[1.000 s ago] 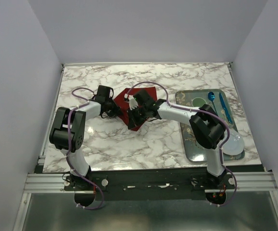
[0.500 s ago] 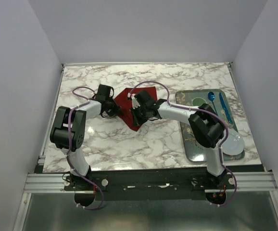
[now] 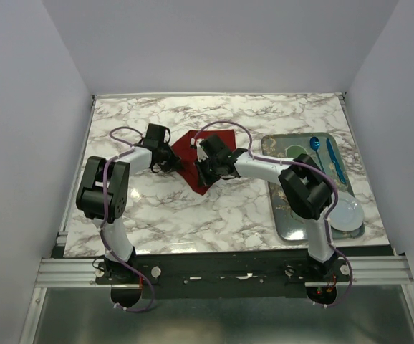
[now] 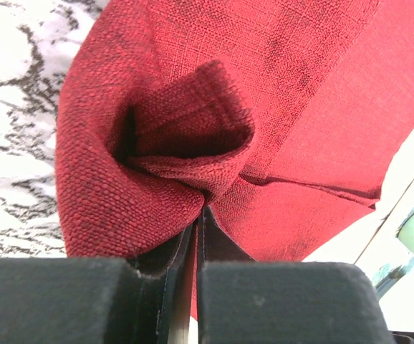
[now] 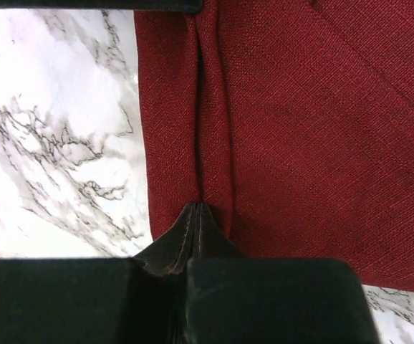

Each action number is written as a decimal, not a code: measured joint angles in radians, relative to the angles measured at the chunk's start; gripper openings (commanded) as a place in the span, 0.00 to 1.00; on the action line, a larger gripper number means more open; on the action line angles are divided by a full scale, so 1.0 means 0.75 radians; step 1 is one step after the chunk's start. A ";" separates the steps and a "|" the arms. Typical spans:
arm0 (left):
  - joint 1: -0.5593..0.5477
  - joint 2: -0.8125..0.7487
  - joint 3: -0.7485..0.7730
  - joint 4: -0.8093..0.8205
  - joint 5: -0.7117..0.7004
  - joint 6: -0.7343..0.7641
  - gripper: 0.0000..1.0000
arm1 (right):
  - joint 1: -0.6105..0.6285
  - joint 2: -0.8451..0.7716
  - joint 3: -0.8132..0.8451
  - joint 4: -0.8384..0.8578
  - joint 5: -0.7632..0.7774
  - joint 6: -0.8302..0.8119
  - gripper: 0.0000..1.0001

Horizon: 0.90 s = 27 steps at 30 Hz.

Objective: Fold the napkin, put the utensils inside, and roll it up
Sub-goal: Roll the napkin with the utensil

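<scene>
Folding step: both arms grip the napkin.
My left jaws pinch a puckered tuck of the dark red napkin [image 3: 184, 143] at its 9 o'clock edge. My right jaws, pressed together, nip a ridge of cloth just right of that. The napkin lies mid-tabletop [image 3: 157, 208]. Next, I judge, both arms must lift and carry evenly to lay a clean fold.

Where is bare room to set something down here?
Bare table runs along the far edge behind the napkin, and across the near strip in front of it. Crowded: the centre, where the left end effector and right end effector pinch the napkin, and the tray at right.
</scene>
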 measured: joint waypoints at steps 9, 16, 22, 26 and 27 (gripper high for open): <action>0.002 0.018 0.018 0.002 0.012 0.005 0.10 | 0.000 0.001 0.037 -0.045 -0.010 -0.017 0.23; 0.002 0.019 0.020 0.002 0.014 0.005 0.10 | -0.001 0.033 0.233 -0.085 -0.090 -0.004 0.19; 0.002 0.019 0.020 0.002 0.015 0.006 0.09 | -0.001 0.135 0.374 -0.073 -0.170 0.019 0.11; 0.002 0.019 0.020 0.002 0.015 0.007 0.09 | -0.001 0.215 0.388 -0.080 -0.189 0.032 0.08; 0.002 0.019 0.020 0.002 0.016 0.007 0.09 | 0.000 0.222 0.388 -0.082 -0.189 0.034 0.08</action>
